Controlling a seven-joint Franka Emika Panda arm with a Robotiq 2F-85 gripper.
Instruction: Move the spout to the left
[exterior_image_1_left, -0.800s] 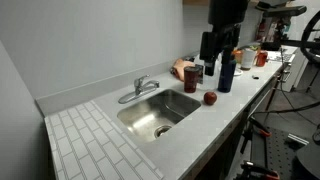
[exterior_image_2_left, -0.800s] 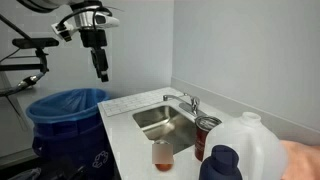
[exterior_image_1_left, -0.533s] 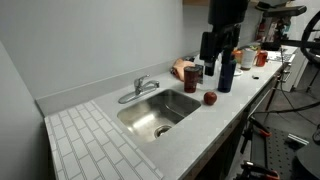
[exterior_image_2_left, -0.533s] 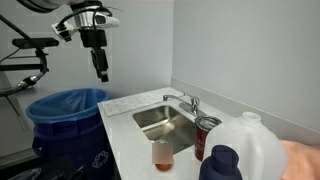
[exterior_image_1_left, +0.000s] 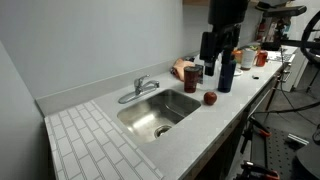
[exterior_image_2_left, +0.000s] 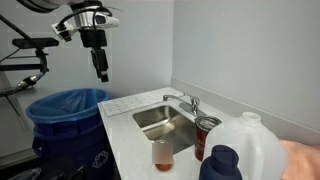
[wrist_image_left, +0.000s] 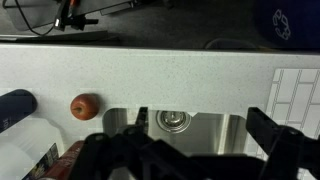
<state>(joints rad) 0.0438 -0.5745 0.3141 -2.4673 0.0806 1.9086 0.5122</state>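
The spout (exterior_image_1_left: 130, 96) is a slim chrome tube that reaches from its short base at the back rim over the steel sink (exterior_image_1_left: 160, 108). It also shows in an exterior view (exterior_image_2_left: 176, 97), above the sink (exterior_image_2_left: 165, 120). My gripper (exterior_image_1_left: 212, 60) hangs high in the air, well off to the side of the faucet and touching nothing. In an exterior view it (exterior_image_2_left: 102, 72) hangs over a blue bin. In the wrist view the gripper (wrist_image_left: 203, 115) is open and empty, with the sink drain (wrist_image_left: 175, 120) below it. The spout is hidden there.
A red apple (exterior_image_1_left: 210, 98), a dark blue bottle (exterior_image_1_left: 226, 72) and a red can (exterior_image_1_left: 192, 75) stand beside the sink. A white tiled drainboard (exterior_image_1_left: 90, 135) lies on the sink's other side. A blue bin (exterior_image_2_left: 65, 110), a white jug (exterior_image_2_left: 250, 150) and a cup (exterior_image_2_left: 162, 153) are nearby.
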